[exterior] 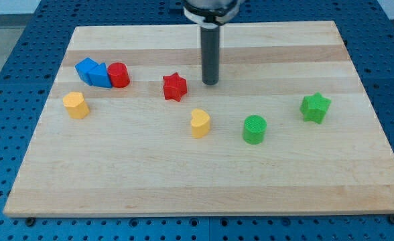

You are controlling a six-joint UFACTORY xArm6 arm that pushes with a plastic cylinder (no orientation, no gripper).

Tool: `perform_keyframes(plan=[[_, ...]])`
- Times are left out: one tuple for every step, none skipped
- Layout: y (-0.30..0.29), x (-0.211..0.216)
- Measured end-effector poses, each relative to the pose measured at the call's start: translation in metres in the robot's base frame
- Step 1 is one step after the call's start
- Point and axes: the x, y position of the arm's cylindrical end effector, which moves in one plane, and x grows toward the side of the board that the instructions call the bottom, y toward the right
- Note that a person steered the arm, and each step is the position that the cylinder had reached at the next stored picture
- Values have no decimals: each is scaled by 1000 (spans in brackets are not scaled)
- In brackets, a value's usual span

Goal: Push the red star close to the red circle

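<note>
The red star (174, 86) lies on the wooden board a little left of centre. The red circle (118, 75) stands further to the view's left, touching a blue block. My tip (211, 83) rests on the board just to the right of the red star, a small gap apart from it. The rod rises straight up to the view's top edge.
Two blue blocks (94, 72) sit together left of the red circle. A yellow block (76, 105) lies at the left, a yellow heart (200, 123) below the star, a green circle (254, 129) and a green star (315, 107) at the right. The board (204, 187) lies on a blue perforated table.
</note>
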Motion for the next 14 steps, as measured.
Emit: perform_keyframes(plan=[[-18,36],[-57,42],[-90,33],[-103,29],[-87,30],[-77,22],[-86,11],[-91,10],[-84,10],[-54,10],[-29,3],[-40,-11],[-75,-11],[-109,-11]])
